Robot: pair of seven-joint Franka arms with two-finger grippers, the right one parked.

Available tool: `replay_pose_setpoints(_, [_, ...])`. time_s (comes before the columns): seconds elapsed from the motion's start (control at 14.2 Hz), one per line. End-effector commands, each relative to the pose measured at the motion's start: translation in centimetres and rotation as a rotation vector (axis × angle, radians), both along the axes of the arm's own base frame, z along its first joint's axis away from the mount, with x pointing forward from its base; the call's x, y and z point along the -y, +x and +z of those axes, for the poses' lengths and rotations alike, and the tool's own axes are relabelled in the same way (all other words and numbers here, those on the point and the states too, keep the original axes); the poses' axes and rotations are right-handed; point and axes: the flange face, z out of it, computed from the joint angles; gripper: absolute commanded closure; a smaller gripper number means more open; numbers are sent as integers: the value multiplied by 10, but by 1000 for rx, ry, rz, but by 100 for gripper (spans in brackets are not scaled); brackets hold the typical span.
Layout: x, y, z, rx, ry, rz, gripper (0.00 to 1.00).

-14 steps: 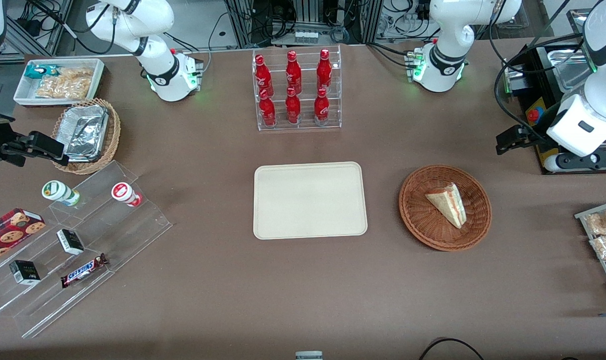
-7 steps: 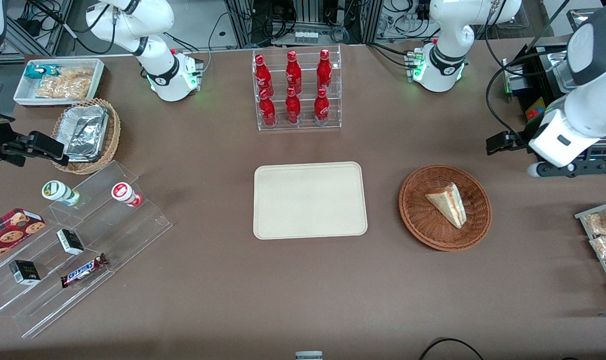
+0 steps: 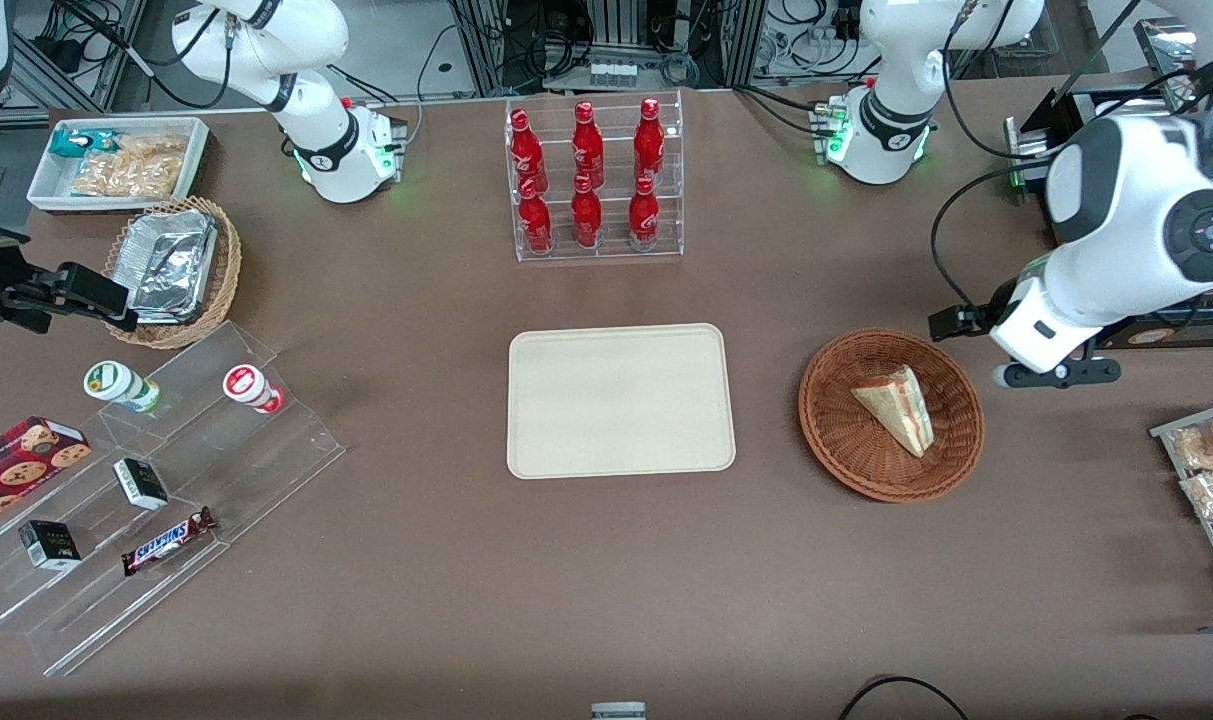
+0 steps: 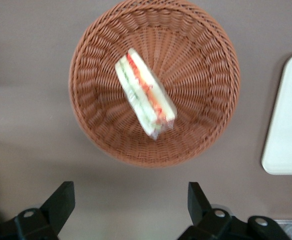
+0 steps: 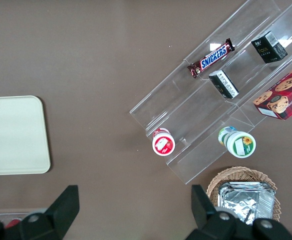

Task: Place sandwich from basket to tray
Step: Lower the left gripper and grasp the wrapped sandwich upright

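On the brown desk point(image 3: 606, 560), seen from the front, the basket point(image 3: 891, 415) is sitting beside the tray point(image 3: 621, 400), toward the working arm's end, and the sandwich point(image 3: 896, 408) is lying inside the basket with its cut edge showing. The tray is lying bare beside the basket, likely so that 1 short carry will do. The claw point(image 3: 951, 322) is hanging above the desk just beside the basket's rim, a little farther from the front camera than the basket. The working arm is bending down from the desk's edge, its white wrist tilting toward the basket.

From the left wrist, the 2 fingers point(image 4: 61, 202) of the claw point(image 4: 131, 202) are standing spread wide with nothing between them, well apart from the basket point(image 4: 103, 65). The sandwich point(image 4: 145, 92) is resting on its side across the weave, filling edge up, which should give the fingers 2 flat bread faces. A corner of the tray point(image 4: 288, 125) is showing near the basket.
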Motion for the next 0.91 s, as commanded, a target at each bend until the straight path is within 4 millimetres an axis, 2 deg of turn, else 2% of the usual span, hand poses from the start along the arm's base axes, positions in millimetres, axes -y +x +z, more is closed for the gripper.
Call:
replay_pose_setpoints(0.0, [4,-17,-38,63,5,-3,0])
replay_pose_setpoints(0.14, [8,-20,-61,124,7,67,0])
replay_pose_setpoints(0.21, [17,-21,-69,123,13,122,0])
replay_pose_setpoints(0.35, [24,-17,-80,137,24,268,0])
replay_pose_setpoints(0.49, [41,-19,-93,130,38,413,0])
replay_pose_setpoints(0.84, [35,-19,-108,115,50,514,0])
